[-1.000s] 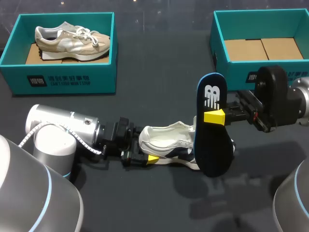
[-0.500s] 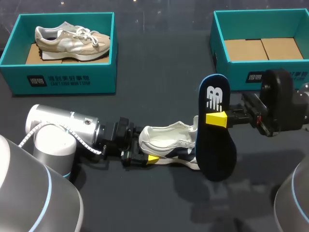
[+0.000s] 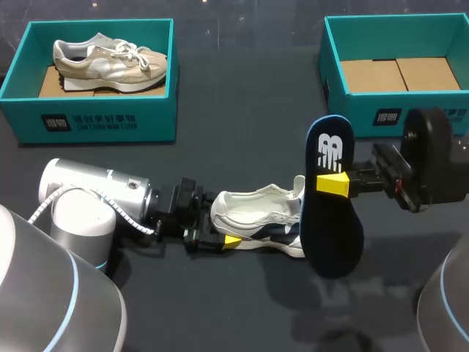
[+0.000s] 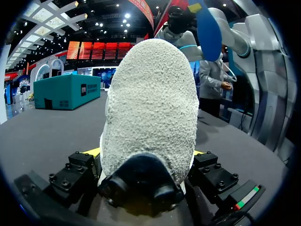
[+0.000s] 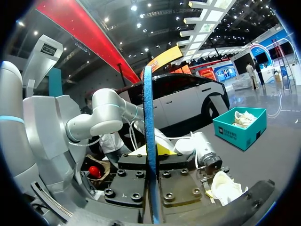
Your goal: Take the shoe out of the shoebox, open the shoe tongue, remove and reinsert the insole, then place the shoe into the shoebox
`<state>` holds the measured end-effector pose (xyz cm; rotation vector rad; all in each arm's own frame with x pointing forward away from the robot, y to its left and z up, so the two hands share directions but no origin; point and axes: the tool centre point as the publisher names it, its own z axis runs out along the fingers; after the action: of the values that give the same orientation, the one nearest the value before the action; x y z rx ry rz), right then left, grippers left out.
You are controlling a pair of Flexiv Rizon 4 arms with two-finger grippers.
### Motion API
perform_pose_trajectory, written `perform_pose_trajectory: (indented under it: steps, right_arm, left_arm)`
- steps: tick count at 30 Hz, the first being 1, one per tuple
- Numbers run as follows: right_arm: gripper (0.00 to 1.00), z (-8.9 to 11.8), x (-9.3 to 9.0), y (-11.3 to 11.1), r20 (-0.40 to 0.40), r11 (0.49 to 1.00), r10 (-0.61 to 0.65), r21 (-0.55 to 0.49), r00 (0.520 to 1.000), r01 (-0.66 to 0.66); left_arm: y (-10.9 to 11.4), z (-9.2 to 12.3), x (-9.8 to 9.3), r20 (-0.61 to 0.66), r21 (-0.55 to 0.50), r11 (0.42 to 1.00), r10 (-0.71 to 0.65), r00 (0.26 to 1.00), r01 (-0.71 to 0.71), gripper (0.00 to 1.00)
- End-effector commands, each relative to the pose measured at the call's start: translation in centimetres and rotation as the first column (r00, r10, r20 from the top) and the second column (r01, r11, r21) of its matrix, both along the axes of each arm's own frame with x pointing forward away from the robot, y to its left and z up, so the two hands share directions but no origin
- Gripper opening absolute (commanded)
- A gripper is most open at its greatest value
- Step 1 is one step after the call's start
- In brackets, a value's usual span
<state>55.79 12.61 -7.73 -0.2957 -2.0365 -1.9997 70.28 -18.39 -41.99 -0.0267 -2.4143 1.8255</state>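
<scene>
A white and navy shoe (image 3: 256, 218) stands on the dark table, toe to the right. My left gripper (image 3: 217, 229) has a finger on each side of its heel. In the left wrist view the fuzzy grey heel (image 4: 153, 103) fills the gap and both yellow tips touch it. My right gripper (image 3: 331, 183) is shut on a navy insole (image 3: 334, 238), held upright in the air where it hides the shoe's toe in the head view. In the right wrist view the insole (image 5: 148, 122) runs edge-on between the fingers (image 5: 134, 181).
A teal box (image 3: 88, 121) at the back left holds a beige shoe (image 3: 110, 59). A second teal box (image 3: 359, 108) at the back right holds only cardboard inserts. Bare dark table lies between and in front of the boxes.
My right gripper has drawn the insole a little to the right, away from the shoe. The left arm and the shoe have kept still.
</scene>
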Motion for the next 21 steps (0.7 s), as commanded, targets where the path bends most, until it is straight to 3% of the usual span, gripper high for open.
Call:
perform_pose_trajectory:
  steps: [1,4,5,6,7,8,21]
  right_arm:
    - [0.00,0.0,-0.4,0.0,0.000,1.000,-0.009,-0.002,1.000,0.009]
    - [0.00,0.0,-0.4,0.0,0.000,1.000,-0.009,-0.002,1.000,0.009]
    - [0.00,0.0,-0.4,0.0,0.000,1.000,-0.009,-0.002,1.000,0.009]
    - [0.00,0.0,-0.4,0.0,0.000,1.000,-0.009,-0.002,1.000,0.009]
    - [0.00,0.0,-0.4,0.0,0.000,1.000,-0.009,-0.002,1.000,0.009]
    - [0.00,0.0,-0.4,0.0,0.000,1.000,-0.009,-0.002,1.000,0.009]
    - [0.00,0.0,-0.4,0.0,0.000,1.000,-0.009,-0.002,1.000,0.009]
  left_arm:
    - [0.1,-0.3,0.1,0.000,0.003,1.000,-0.001,1.000,0.001,0.00]
    - [0.2,-0.3,0.0,-0.001,0.006,1.000,0.000,1.000,0.000,0.00]
    - [0.2,-0.3,0.0,-0.004,0.012,1.000,-0.004,1.000,0.004,0.15]
    - [0.3,-0.3,0.0,-0.002,0.014,1.000,-0.004,1.000,0.004,0.37]
    - [0.4,-0.2,0.0,-0.002,0.015,1.000,-0.005,1.000,0.005,0.84]
    - [0.4,-0.2,0.0,-0.003,0.016,1.000,-0.005,1.000,0.005,1.00]
    - [1.5,1.1,0.6,0.032,0.082,0.997,-0.006,0.999,0.003,1.00]
